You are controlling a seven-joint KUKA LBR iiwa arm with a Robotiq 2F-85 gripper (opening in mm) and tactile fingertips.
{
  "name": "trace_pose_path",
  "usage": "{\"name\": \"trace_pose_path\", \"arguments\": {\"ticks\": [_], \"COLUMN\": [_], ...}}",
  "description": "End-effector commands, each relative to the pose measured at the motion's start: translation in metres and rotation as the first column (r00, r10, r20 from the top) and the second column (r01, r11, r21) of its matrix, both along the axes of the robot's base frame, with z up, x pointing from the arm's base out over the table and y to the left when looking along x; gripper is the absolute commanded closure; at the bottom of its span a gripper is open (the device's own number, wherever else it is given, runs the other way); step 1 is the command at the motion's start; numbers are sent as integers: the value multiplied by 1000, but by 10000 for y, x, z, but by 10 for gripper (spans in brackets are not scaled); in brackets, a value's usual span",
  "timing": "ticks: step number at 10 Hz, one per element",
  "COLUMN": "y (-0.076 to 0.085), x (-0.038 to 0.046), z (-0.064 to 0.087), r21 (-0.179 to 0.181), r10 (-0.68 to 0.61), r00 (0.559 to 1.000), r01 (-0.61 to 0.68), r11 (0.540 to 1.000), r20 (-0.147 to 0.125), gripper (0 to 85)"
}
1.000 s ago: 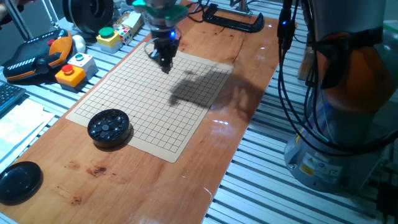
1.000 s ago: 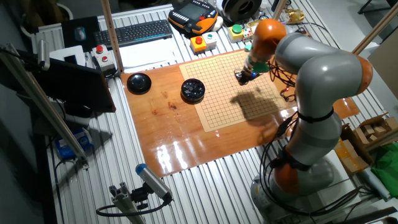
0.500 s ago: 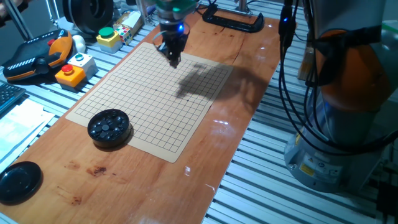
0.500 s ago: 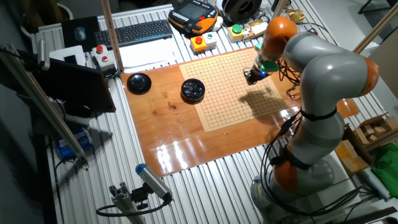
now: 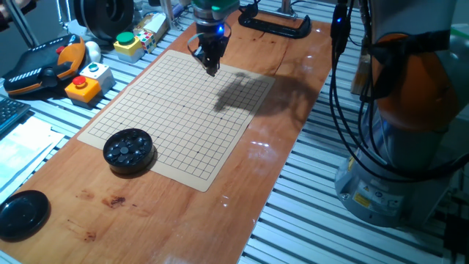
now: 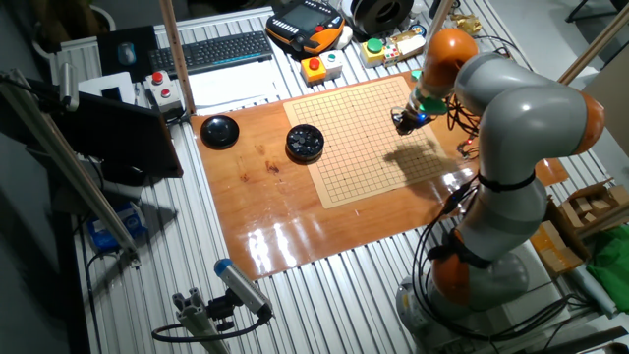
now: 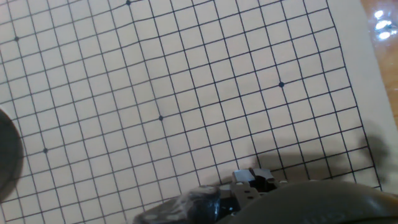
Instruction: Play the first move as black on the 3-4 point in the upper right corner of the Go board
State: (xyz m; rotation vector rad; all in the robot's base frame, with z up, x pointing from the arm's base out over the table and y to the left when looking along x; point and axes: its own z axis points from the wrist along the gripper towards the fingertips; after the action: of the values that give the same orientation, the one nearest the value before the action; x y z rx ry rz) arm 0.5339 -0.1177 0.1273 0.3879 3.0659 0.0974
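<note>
The gripper point(image 5: 211, 68) hangs over the far half of the Go board point(image 5: 176, 110), jaws pointing down.

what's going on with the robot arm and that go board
A KUKA arm is holding its gripper above the far half of the Go board, jaws pointing down at the grid. No stone lies on the board in any view. Whether the jaws hold a black stone cannot be told; the hand view is blurred there. The round black bowl of stones sits on the near left part of the board, and its lid lies apart on the wooden tabletop.
</note>
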Motion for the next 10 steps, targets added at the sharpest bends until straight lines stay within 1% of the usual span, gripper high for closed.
{"name": "trace_pose_path", "arguments": {"ticks": [1, 3, 6, 7, 9, 10], "y": [-3, -3, -3, -3, -3, -3], "x": [-1, -1, -1, -1, -1, -1], "z": [-1, -1, -1, -1, -1, -1], "r21": [12, 19, 14, 5, 5, 26], "r10": [-7, -31, -27, -28, -30, -33], "r00": [1000, 1000, 999, 1000, 1000, 999], "r01": [7, 31, 28, 28, 30, 33], "r11": [1000, 999, 1000, 1000, 1000, 999], "r20": [2, -4, -16, -14, -4, 3], "gripper": [843, 843, 843, 843, 843, 843]}}
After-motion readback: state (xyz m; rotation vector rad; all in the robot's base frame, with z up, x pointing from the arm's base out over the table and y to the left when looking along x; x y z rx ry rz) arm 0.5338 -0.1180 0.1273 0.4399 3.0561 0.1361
